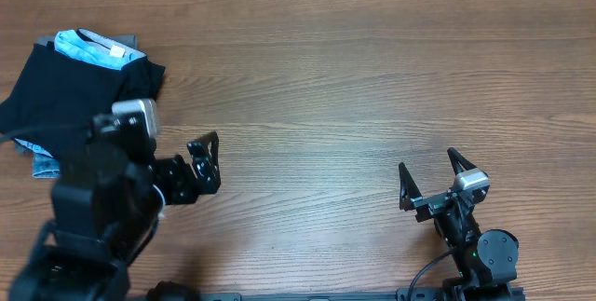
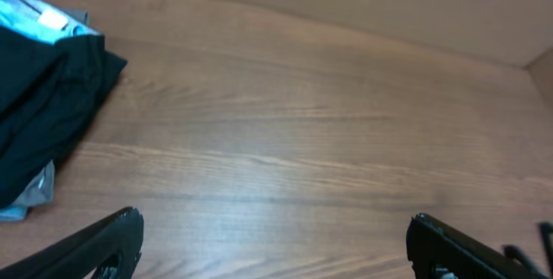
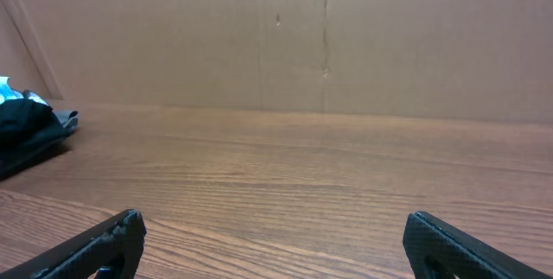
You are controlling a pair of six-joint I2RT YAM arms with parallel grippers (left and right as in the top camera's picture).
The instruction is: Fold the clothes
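One cardboard wall [image 3: 259, 37], right wrist only; black T-shirt [image 1: 56, 91] clearest overhead.

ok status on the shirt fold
Left hand open, empty. Right hand open, empty. Black T-shirt folded at far left, untouched. Light blue garment poking out beside it.

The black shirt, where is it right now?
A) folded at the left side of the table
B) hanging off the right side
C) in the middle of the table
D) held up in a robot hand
A: the black shirt lies folded at the left side of the table, touching a light blue garment; the left hand and right hand are open and empty.
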